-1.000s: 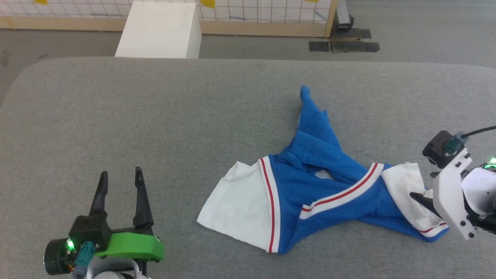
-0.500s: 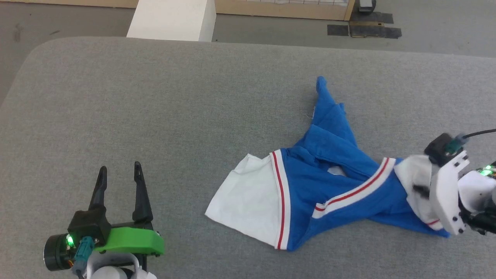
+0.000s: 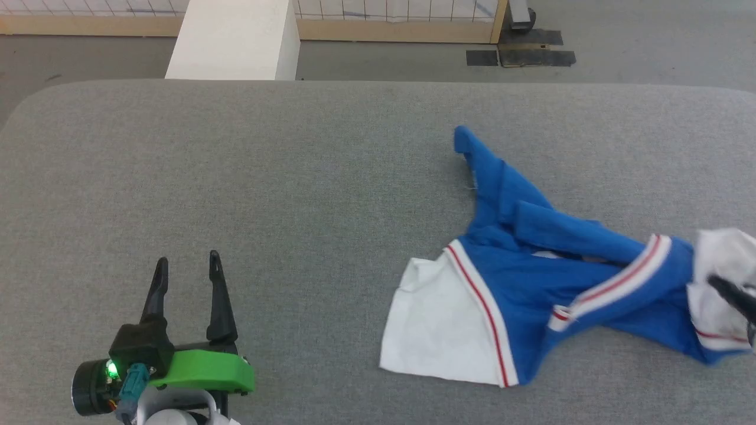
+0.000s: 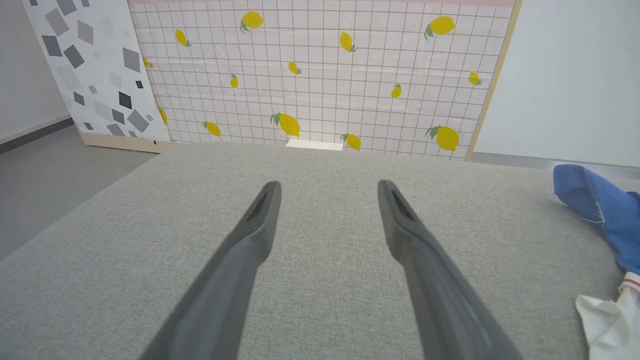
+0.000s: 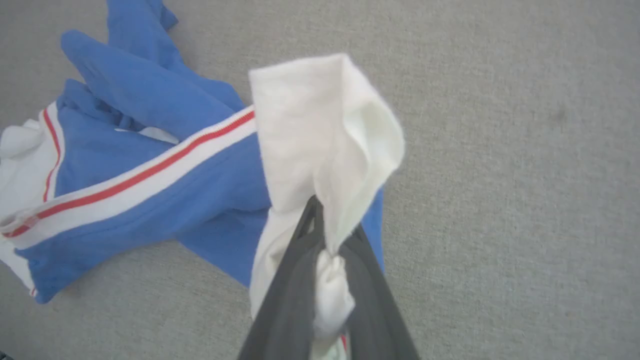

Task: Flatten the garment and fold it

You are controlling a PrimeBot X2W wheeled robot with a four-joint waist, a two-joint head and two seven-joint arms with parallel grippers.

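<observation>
Your right gripper [image 5: 320,225] is pinched shut on one white sleeve [image 5: 320,130] of the garment [image 3: 531,277], near the desk's right edge. From that claw the crumpled jersey trails leftward, its long axis running across the desk [image 3: 236,177] to the other white sleeve [image 3: 440,330], with a blue tail pointing at the far edge. It is soft, limp knit with red-striped trim, lying on a grey felt-like top. Your left gripper [image 3: 188,260], jaws wide and empty, sits well apart near the front-left corner, so I judge the right arm nearer.
</observation>
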